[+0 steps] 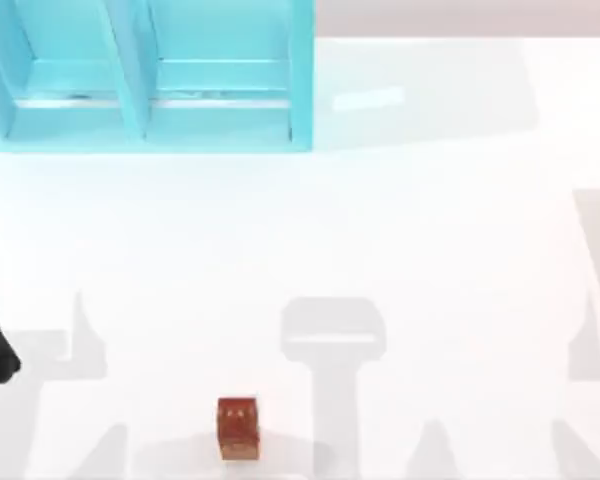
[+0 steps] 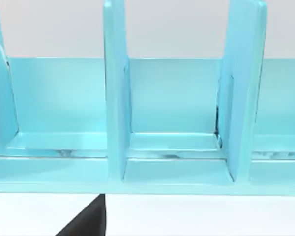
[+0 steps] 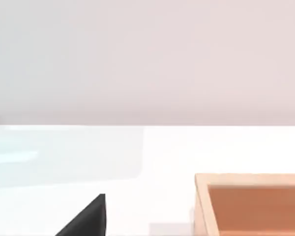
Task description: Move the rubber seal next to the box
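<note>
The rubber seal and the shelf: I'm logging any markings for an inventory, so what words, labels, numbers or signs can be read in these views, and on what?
No readable text in any view.
Rubber seal: a few pale dots on top, no letters or numbers.
Blue shelf unit: plain, unmarked.
Wooden box: plain, unmarked.
</note>
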Action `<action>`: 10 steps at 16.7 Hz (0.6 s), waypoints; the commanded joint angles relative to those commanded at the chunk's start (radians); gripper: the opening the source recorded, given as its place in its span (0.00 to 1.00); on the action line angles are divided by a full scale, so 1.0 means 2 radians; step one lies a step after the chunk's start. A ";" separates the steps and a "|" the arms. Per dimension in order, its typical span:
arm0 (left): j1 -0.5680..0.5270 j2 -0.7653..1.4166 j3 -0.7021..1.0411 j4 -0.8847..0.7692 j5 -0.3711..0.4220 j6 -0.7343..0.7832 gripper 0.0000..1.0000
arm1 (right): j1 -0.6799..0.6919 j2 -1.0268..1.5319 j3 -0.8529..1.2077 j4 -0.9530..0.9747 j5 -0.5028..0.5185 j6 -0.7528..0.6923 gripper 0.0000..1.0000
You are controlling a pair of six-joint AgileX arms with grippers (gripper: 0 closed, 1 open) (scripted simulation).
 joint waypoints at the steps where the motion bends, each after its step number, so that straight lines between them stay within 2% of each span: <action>1: 0.000 0.000 0.000 0.000 0.000 0.000 1.00 | 0.000 0.000 0.000 0.000 0.000 0.000 1.00; 5: 0.000 0.000 0.000 0.000 0.000 0.000 1.00 | 0.004 0.029 0.029 -0.020 -0.003 0.020 1.00; 10: 0.000 0.000 0.000 0.000 0.000 0.000 1.00 | 0.034 0.185 0.176 -0.113 -0.010 0.114 1.00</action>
